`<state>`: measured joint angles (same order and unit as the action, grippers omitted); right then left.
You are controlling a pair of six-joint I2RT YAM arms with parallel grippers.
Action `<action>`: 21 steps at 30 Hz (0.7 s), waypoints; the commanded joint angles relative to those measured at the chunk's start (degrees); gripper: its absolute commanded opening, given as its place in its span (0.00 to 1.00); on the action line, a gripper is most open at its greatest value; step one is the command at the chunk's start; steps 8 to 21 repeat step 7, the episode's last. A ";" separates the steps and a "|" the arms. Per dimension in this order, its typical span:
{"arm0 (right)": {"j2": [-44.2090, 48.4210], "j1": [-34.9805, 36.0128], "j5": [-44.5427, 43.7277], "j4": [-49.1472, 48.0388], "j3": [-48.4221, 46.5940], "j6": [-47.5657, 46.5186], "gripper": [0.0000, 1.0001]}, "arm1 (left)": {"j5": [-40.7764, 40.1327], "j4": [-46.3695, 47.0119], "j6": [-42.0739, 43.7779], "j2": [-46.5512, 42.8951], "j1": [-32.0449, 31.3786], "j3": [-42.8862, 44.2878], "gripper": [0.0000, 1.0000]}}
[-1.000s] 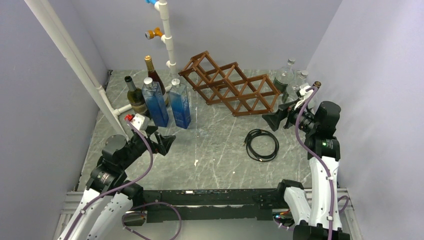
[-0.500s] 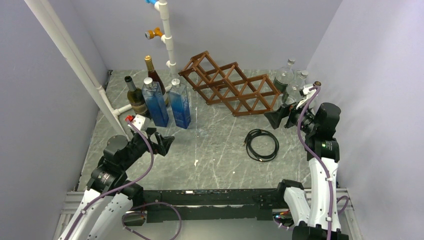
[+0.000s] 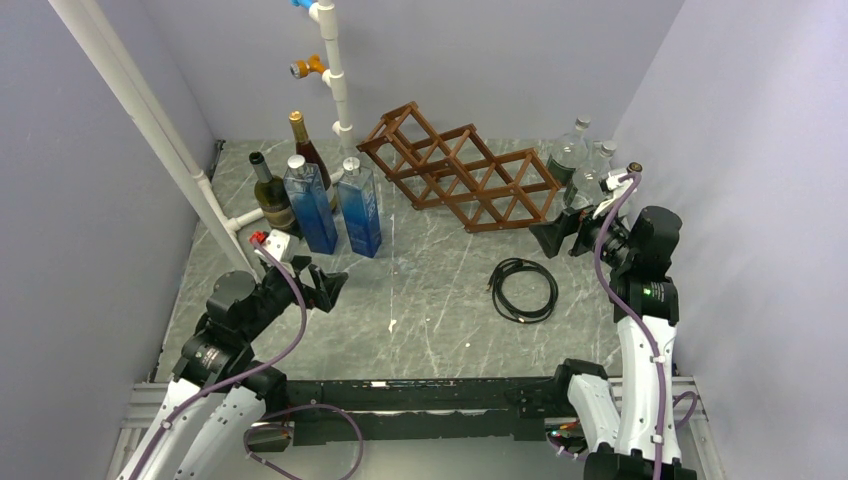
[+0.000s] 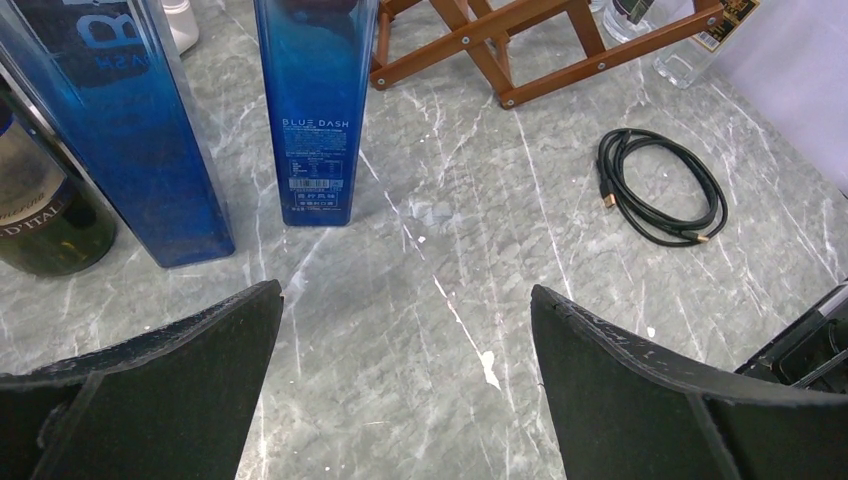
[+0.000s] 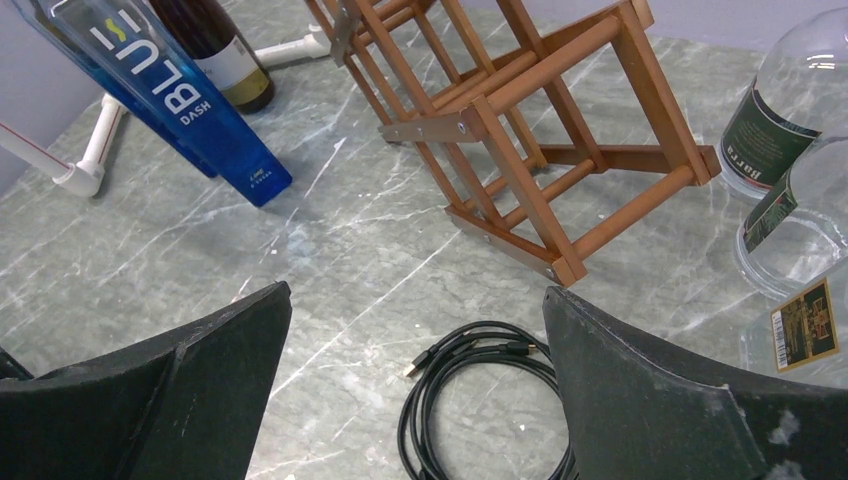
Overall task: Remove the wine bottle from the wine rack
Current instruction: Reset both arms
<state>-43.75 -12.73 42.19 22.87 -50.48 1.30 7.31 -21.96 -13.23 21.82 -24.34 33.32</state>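
One wine rack (image 3: pixel 460 175) ahead of right pincer (image 3: pixel 545 236), apart

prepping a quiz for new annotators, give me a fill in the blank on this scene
1. Every cell of the wine rack is ___.
2. The coiled cable lying on the table is ___ in colour.
3. The left gripper and right gripper both have their fingers ___.
Missing words: empty; black; open.
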 commanded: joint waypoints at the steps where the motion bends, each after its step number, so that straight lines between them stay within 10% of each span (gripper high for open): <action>1: 0.77 -0.36 -0.87 -2.04 -0.15 0.37 1.00 | -0.92 0.93 0.19 -0.47 0.28 0.16 0.99; 21: 1.02 -0.36 -1.56 -2.76 1.11 -0.02 1.00 | -1.10 0.90 0.25 -0.38 0.26 0.17 1.00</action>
